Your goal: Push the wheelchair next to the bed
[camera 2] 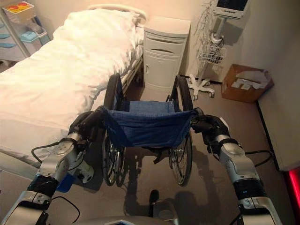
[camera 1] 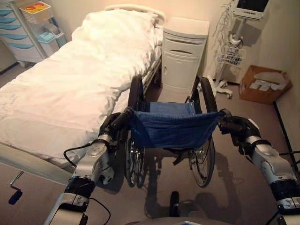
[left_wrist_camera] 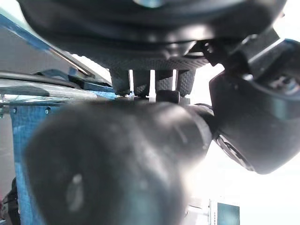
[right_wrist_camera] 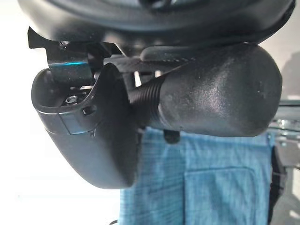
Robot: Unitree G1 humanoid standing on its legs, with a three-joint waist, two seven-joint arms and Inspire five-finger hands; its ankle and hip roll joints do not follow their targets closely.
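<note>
**Both hands hold the wheelchair by the bed**

The wheelchair [camera 1: 171, 133] stands on the floor [camera 1: 243, 154], just beside the long side of the bed [camera 1: 70, 89]. It has a blue cloth back and two big dark wheels. Its front faces the head end of the bed and the white cabinet [camera 1: 183, 55]. One wheel is close to the bed's edge.

The left hand [camera 1: 114, 123] is wrapped around the left push handle [left_wrist_camera: 117, 154] at the back of the chair. In the left wrist view the fingers curl over the thick black grip. The right hand [camera 1: 233, 124] is wrapped around the right push handle [right_wrist_camera: 215, 93] in the same way. In the right wrist view the thumb and fingers close around the black grip, with the blue cloth showing past it.

The bed has a white cover and a white pillow [camera 1: 124, 21] at the far end. The white cabinet stands next to the head of the bed, just in front of the wheelchair. To the right of the cabinet is a stand on wheels [camera 1: 225, 61] with a wire basket and a screen [camera 1: 252, 6] on top. A brown box [camera 1: 264, 83] sits on the floor near the wall. At the far left, past the bed, is a cart with blue drawers [camera 1: 21, 35].
</note>
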